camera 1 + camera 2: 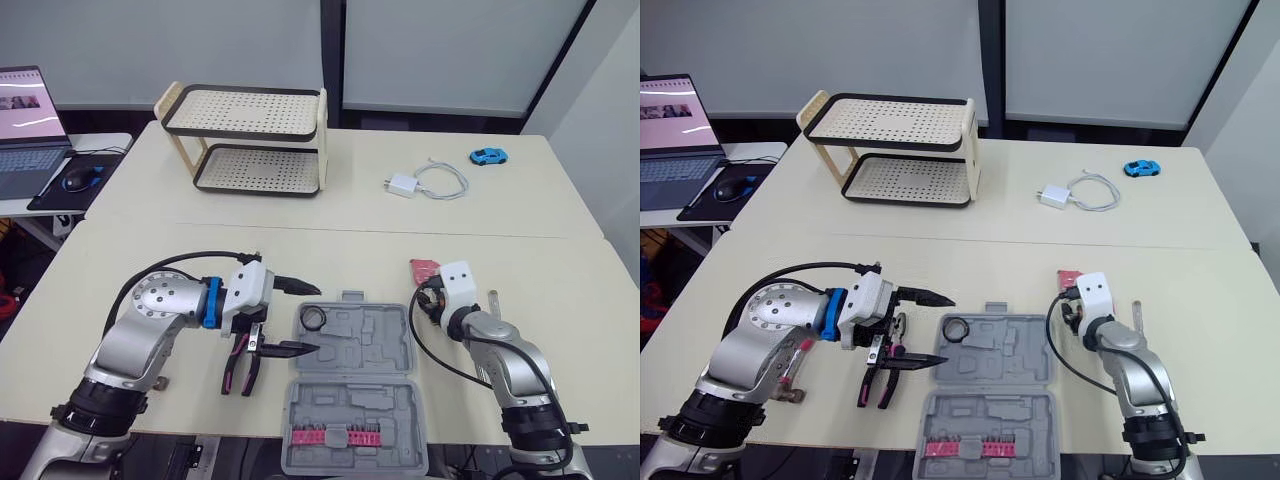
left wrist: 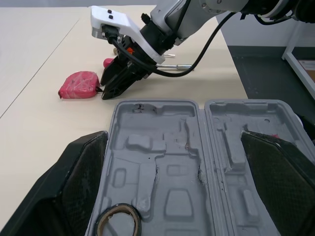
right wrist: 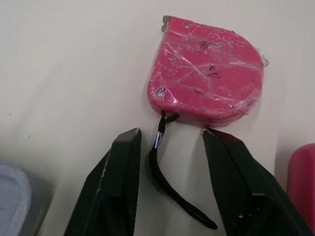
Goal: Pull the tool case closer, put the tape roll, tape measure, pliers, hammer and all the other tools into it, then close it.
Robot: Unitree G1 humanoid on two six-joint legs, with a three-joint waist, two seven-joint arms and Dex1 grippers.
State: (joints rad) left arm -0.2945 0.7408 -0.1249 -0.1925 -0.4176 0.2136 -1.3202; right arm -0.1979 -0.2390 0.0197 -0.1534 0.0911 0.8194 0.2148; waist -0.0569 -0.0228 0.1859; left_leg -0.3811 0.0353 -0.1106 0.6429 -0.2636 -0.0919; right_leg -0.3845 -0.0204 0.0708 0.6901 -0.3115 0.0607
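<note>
The grey tool case [image 1: 385, 345] lies open near the front edge, its lid [image 1: 355, 425] holding a row of red bits. A tape roll [image 1: 313, 318] sits in the case's left corner, also seen in the left wrist view [image 2: 118, 221]. My left gripper [image 1: 316, 320] hovers open over that corner, fingers well above the roll. Pink-handled pliers [image 1: 240, 365] lie on the table under the left wrist. The pink tape measure [image 3: 206, 81] rests just beyond my closing right gripper [image 3: 170, 196], its black strap [image 3: 167, 172] lying between the fingers.
A two-tier perforated rack [image 1: 250, 140] stands at the back. A white charger with cable [image 1: 425, 183] and a blue toy car [image 1: 488, 156] lie back right. A laptop [image 1: 25, 120] and mouse [image 1: 78, 178] are far left. A metal bar [image 1: 495, 300] lies right of the right wrist.
</note>
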